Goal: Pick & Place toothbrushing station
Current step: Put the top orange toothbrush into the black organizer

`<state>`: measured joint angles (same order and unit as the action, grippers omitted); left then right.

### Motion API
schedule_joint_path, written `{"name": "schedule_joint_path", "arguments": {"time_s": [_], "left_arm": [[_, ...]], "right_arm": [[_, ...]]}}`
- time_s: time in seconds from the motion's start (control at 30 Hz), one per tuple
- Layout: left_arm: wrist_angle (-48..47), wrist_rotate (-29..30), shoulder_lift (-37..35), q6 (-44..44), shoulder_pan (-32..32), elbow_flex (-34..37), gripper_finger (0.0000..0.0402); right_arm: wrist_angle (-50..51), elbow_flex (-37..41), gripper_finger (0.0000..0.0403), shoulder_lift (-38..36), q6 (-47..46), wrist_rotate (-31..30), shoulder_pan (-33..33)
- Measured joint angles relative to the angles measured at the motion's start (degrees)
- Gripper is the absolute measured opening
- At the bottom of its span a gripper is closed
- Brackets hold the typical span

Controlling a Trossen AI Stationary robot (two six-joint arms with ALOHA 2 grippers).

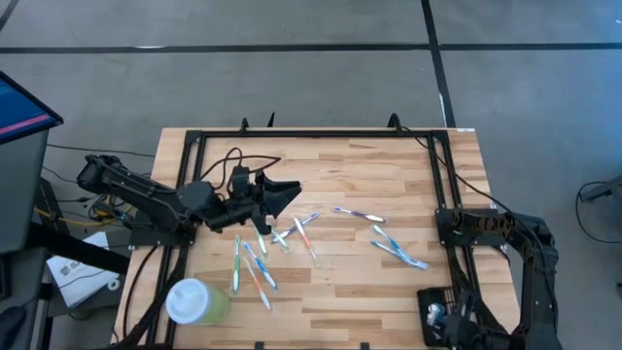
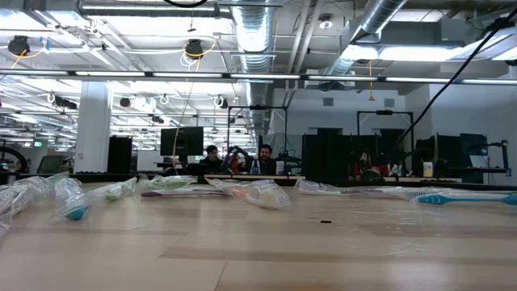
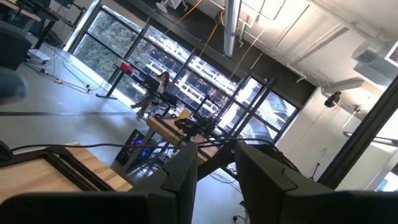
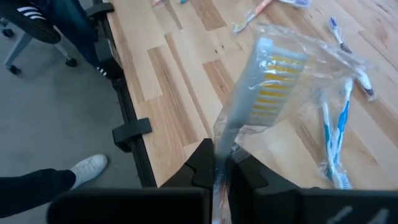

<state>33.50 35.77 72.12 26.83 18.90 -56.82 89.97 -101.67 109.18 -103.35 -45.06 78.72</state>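
The toothbrushing station shows in no view. Several toothbrushes in clear bags lie flat across the middle of the wooden table; the low view shows them too. My right gripper is at the table's near right corner, shut on a bagged toothbrush with yellow stripes. My left gripper hangs over the table's left part. It points slightly upward into the room, with its fingers apart and nothing between them. My right gripper pinches the bagged toothbrush by its handle end between its two fingers, through the clear plastic. The toothbrush runs on along the fingers and juts out past their tips, above the boards. Loose bag plastic spreads out to one side of it.
A pale green cup with a white lid stands at the near left corner. Two blue-and-white toothbrushes lie just beyond the held one. Black frame rails ring the table. A person's shoe is on the floor beside the table edge.
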Motion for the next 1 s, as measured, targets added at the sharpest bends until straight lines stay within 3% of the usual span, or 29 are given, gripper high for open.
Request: {"name": "schedule_joint_path", "arguments": {"time_s": [0.67, 1.0], "left_arm": [[0.0, -0.1, 0.0, 0.1, 0.3, 0.0, 0.0104], [0.0, -0.2, 0.0, 0.0, 0.3, 0.0, 0.0104]], "right_arm": [[0.1, 1.9, 0.0011, -0.1, -1.7, 1.6, 0.2], [0.0, -1.0, 0.0012, -1.7, 3.7, 1.7, -1.0]]}}
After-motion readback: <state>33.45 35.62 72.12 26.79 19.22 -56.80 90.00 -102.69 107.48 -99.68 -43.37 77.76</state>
